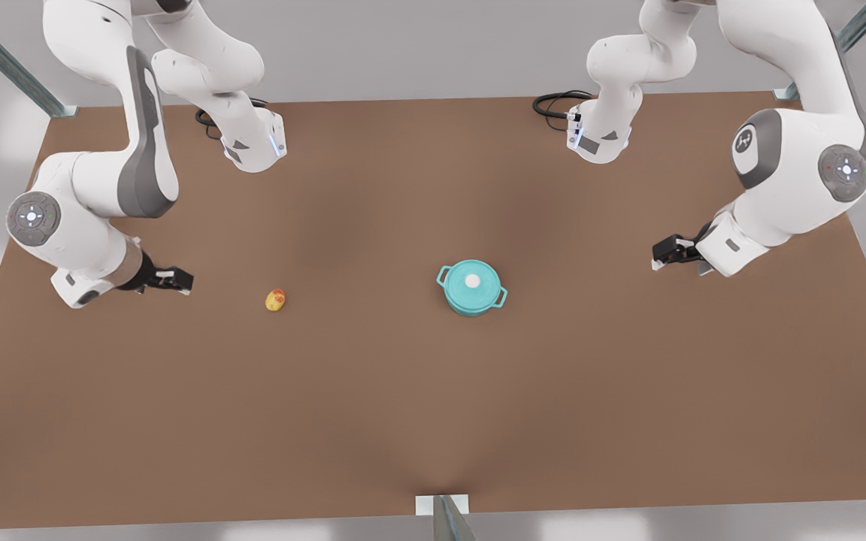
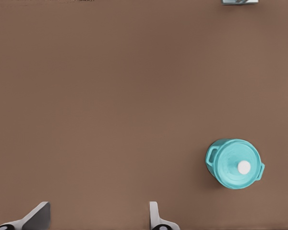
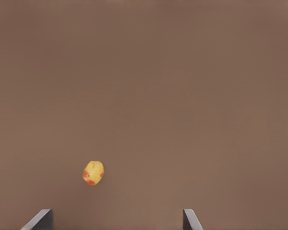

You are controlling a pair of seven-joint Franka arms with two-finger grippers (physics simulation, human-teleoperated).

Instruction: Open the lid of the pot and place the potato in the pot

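The teal pot [image 1: 470,303] stands right of the table's middle in the front view, with the pot lid [image 1: 461,275] resting flat on it, white knob up. The potato [image 1: 275,300] lies on the table toward the front view's left, well apart from the pot. My left gripper [image 1: 658,255] hovers at the front view's right, open; its wrist view shows the pot [image 2: 212,162] and lid [image 2: 233,160] beyond its empty fingers [image 2: 38,215]. Open at the front view's left is my right gripper [image 1: 185,282]; the potato [image 3: 93,173] lies ahead of its fingers [image 3: 192,220].
The brown table [image 1: 403,413] carries both arm bases at its far edge, each with a black cable [image 1: 553,101] coiled beside it. A metal post [image 1: 444,517] meets the near edge at the middle.
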